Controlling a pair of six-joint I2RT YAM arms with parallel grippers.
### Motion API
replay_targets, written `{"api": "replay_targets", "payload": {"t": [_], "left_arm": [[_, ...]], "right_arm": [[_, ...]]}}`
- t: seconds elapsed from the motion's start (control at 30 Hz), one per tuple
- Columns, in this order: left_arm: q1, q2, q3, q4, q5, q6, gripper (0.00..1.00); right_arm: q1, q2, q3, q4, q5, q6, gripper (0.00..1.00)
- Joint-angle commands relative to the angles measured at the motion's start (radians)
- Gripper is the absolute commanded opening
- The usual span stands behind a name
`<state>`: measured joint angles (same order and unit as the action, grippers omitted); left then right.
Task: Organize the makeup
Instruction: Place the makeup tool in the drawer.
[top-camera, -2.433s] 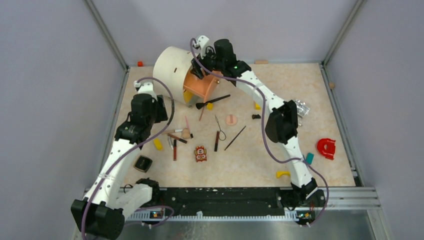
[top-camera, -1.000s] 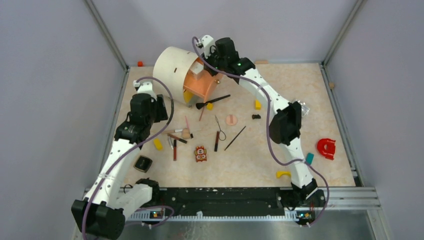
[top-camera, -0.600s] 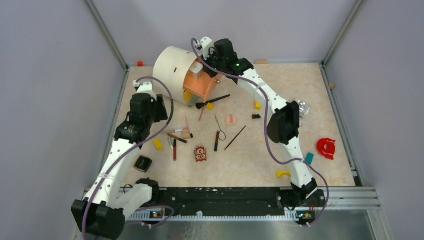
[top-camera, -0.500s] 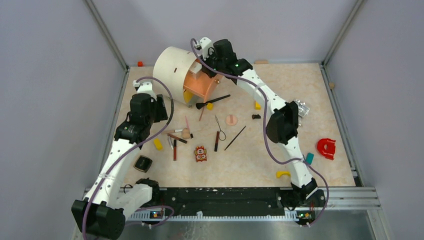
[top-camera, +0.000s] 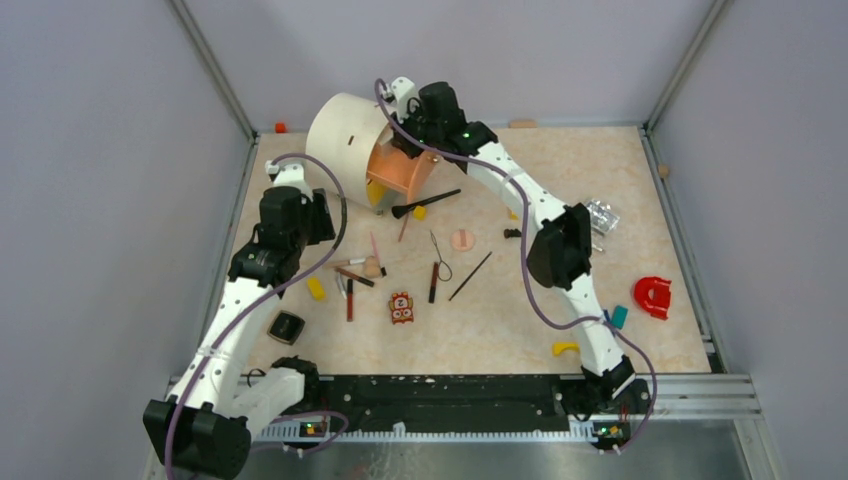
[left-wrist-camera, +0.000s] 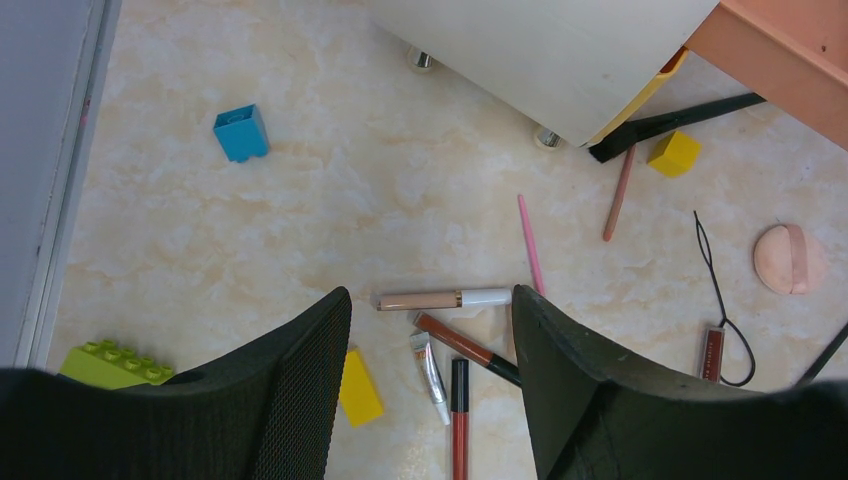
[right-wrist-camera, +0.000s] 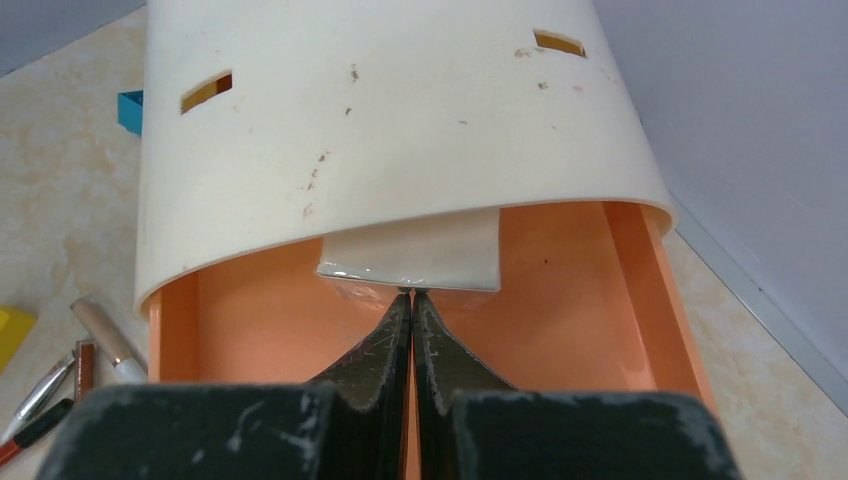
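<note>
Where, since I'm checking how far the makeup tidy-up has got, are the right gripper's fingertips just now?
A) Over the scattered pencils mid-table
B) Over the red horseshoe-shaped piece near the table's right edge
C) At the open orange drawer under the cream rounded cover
C: the right wrist view shows the right gripper, shut, with its tips just inside the orange drawer beneath the cream rounded cover.

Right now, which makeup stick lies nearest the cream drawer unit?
The black brush: its end sits at the corner of the cream drawer unit; the other sticks lie farther out.
</note>
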<state>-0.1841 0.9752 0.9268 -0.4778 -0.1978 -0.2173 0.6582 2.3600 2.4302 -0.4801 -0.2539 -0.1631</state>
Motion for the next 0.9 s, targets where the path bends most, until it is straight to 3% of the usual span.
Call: {"api": "replay_targets", "payload": {"t": [0.0,0.47,0.6,0.77,0.87], "left_arm": [[0.006,-0.003,-0.006,0.038,0.005,0.006,0.66],[0.006,0.04,0.106,-0.015,-0.055,-0.043,0.66],[0.006,0.026,0.115,-0.072,-0.128,-0.112,0.75],[0.006,0.01,0.104,-0.19,-0.202,-0.283,0.98],[0.008,0.007,0.075,-0.286,-0.252,-0.45,0.99]], "right_arm": [[0.017,-0.033,0.051,0.059,0.006,-0.007,0.01],[0.018,-0.28,-0.072,0.063,0.098,-0.05,0.02],[0.018,-0.365,-0.138,0.102,0.119,-0.004,0.04],[0.019,-0.507,-0.323,0.182,0.183,0.104,0.05],[0.02,-0.594,-0.437,0.219,0.221,0.17,0.08]]}}
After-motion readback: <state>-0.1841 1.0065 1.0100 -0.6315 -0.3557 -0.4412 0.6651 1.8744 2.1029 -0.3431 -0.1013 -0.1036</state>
